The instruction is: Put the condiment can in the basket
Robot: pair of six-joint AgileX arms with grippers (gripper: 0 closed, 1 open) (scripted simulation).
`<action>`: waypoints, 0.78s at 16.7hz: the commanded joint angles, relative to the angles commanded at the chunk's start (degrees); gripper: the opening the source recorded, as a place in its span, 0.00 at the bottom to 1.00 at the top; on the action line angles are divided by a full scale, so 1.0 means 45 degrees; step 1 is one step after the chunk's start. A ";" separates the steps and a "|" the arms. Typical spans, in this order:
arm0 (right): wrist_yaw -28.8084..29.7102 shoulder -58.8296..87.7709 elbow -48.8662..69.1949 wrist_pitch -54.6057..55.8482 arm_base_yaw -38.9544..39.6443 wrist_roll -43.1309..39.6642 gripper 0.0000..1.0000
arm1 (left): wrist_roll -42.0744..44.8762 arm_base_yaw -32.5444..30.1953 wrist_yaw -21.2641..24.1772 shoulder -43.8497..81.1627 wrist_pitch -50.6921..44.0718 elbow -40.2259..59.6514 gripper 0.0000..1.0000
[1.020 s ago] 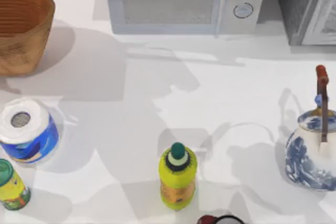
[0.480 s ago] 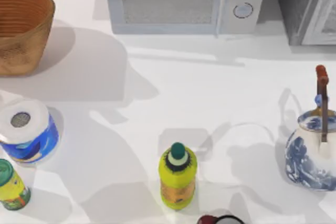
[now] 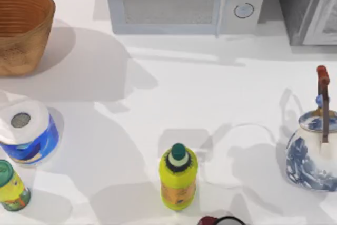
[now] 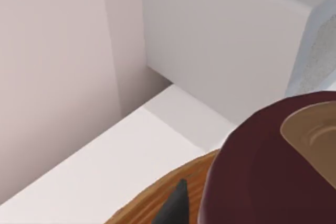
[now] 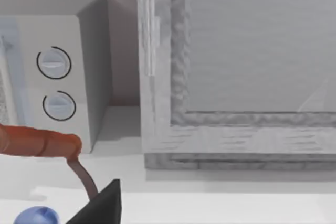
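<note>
Fingers partly cropped beside condiment can above basket.

The left hand shows one dark, pointed fingertip; the right hand shows a black wedge-shaped finger.

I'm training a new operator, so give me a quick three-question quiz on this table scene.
1. True or false: the basket stands at the table's far left, left of the microwave.
2. Which stands at the table's right edge? A teapot; B paper roll; C green-lidded can.
3. Fill in: in the left wrist view, the top of the condiment can is coloured ____.
Key: 1 true; 2 A; 3 maroon.
</note>
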 joint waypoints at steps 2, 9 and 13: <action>0.0000 0.0000 0.0000 0.0000 0.0000 0.0000 1.00 | -0.0487 -0.0272 -0.0185 0.0060 0.0924 -0.0415 0.00; 0.0000 0.0000 0.0000 0.0000 0.0000 0.0000 1.00 | -0.1051 -0.0579 -0.0469 0.0148 0.2020 -0.0907 0.00; 0.0000 0.0000 0.0000 0.0000 0.0000 0.0000 1.00 | -0.1051 -0.0579 -0.0469 0.0148 0.2020 -0.0907 0.23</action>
